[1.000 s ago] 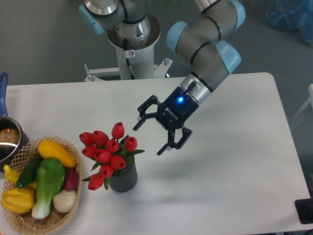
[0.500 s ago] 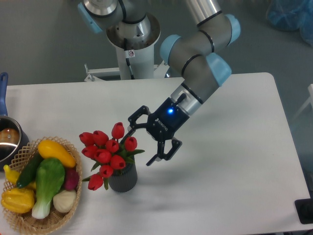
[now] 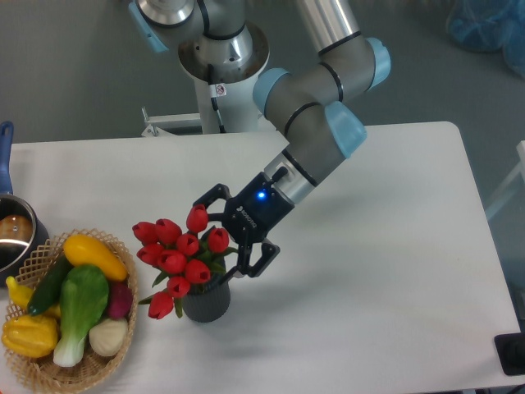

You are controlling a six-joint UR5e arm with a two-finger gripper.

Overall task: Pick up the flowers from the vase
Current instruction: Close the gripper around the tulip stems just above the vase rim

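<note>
Crowding the left edge of the white surface (image 3: 377,246) is a wicker basket (image 3: 41,365) piled with vegetables (image 3: 78,300), and behind it a metal pot (image 3: 12,234) with a blue handle; both sit well apart from my reach and nothing blocks it. The flowers (image 3: 182,254), red tulips with green leaves, stand in the dark ribbed vase (image 3: 207,302) near the front of the surface, just right of the basket. My hand (image 3: 223,238) hangs spread wide at the bunch's right side, one finger by the topmost bud, the other low by the leaves above the vase's mouth; whether I touch them I cannot tell. Compared with a second ago, I have moved left and down, from clear of the bunch to right against it.
</note>
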